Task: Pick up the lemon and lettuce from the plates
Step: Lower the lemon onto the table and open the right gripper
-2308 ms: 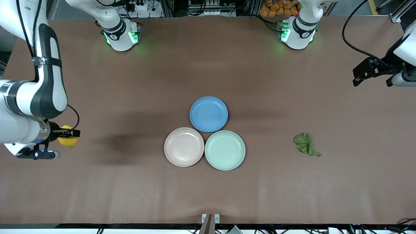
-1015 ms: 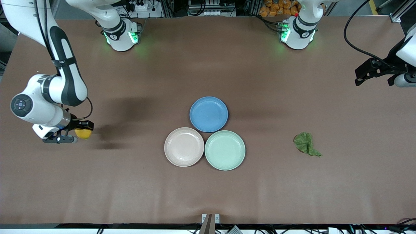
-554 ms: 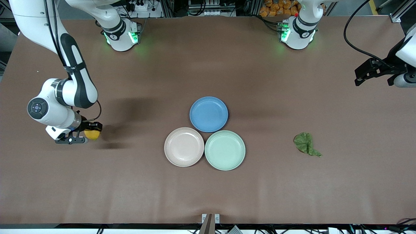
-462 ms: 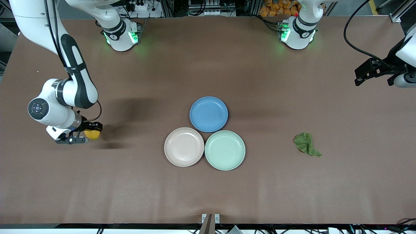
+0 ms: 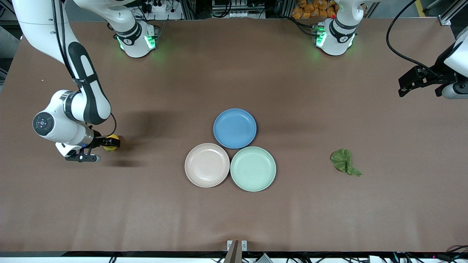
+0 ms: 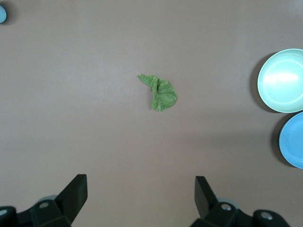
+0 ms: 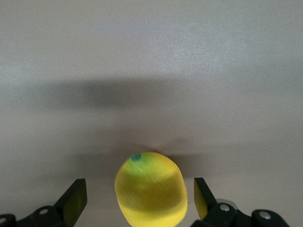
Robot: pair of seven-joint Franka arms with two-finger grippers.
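The right gripper [image 5: 106,143] half hides the lemon [image 5: 112,142]; its fingers stand apart around it, seemingly not touching. The left gripper [image 5: 418,81] waits spread, well above the lettuce [image 6: 160,92].

Toward the right arm's end of the table the right gripper [image 5: 106,143] is at the lemon [image 5: 111,142], seemingly low over the table, while the lettuce [image 5: 344,162] lies well apart from the beige-pink plate [image 5: 207,165], mint green plate [image 5: 253,168] and blue plate [image 5: 234,128].
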